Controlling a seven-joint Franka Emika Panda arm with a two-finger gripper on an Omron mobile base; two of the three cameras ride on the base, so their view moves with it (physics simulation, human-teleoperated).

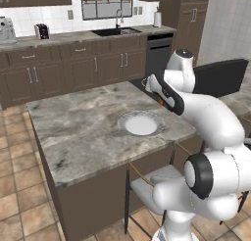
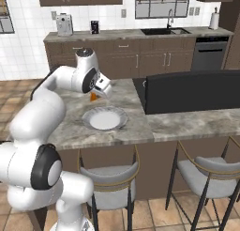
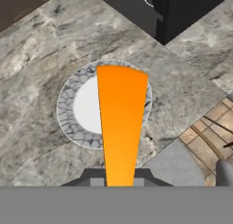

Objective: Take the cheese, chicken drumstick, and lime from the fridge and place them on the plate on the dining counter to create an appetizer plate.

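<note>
The gripper (image 2: 95, 96) is closed on the cheese (image 3: 120, 127), an orange wedge held between its tips. It hangs above the marbled surface (image 1: 73, 127), just over the far edge of the plate (image 2: 104, 118). The plate is white with a grey patterned rim and lies flat, with nothing on it.

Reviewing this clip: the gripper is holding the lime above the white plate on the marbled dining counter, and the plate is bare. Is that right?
Not quite. The gripper is shut on the cheese, an orange wedge, not the lime; the hand view shows it clearly, and a bit of orange shows in the right base view too. The rest holds: it hangs above the bare plate on the dining counter.
</note>
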